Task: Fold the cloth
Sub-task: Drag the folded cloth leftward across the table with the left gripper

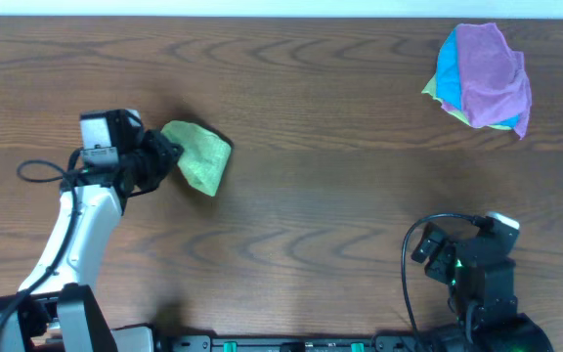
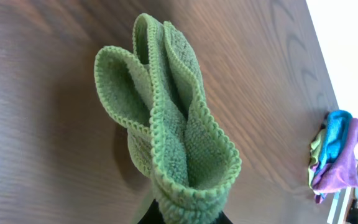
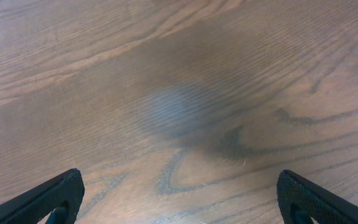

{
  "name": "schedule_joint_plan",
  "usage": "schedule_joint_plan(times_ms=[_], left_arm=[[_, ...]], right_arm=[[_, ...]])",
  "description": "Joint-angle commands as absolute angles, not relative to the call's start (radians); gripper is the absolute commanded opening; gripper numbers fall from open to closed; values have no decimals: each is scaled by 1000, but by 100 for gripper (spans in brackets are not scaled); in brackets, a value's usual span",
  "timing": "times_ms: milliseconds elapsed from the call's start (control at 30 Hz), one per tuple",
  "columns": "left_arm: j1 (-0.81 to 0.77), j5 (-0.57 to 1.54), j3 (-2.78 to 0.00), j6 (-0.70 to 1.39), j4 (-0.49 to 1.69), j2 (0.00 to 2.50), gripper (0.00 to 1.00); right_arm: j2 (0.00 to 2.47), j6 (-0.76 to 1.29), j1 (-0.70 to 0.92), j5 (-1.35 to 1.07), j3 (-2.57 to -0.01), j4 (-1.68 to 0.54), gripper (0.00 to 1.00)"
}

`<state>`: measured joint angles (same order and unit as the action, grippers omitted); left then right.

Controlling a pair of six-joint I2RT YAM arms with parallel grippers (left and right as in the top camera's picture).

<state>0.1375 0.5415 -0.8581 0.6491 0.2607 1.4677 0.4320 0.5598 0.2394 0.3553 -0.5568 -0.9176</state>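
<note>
Two hands show, and only one has anything in it. The left hand [image 1: 160, 156] is clenched on the cloth [image 1: 200, 156], pinching one bunched end. The rest of the lime-green cloth sticks out straight ahead of its fingers in several doubled-over layers, and the left wrist view shows the stitched edges curling apart. Whether the far end touches the desk [image 1: 311, 196] I cannot tell. The right hand [image 3: 182, 208] is released, its two dark fingers [image 3: 51, 198] spread wide over bare wood grain, well apart from the cloth. A heap with a purple cloth [image 1: 497, 64] lying over a blue cloth [image 1: 447, 68] sits far ahead of the right hand and well away from the left hand.
</note>
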Motion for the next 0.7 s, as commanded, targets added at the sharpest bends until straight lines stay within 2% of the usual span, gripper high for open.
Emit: schedule_joint_plan(times_ms=[0, 667], left_arm=[[189, 577, -869, 589, 286, 1451, 6], [465, 577, -869, 400, 484, 1451, 6]], right_arm=[[430, 571, 226, 366, -554, -916, 99], [430, 572, 226, 366, -554, -916, 99]])
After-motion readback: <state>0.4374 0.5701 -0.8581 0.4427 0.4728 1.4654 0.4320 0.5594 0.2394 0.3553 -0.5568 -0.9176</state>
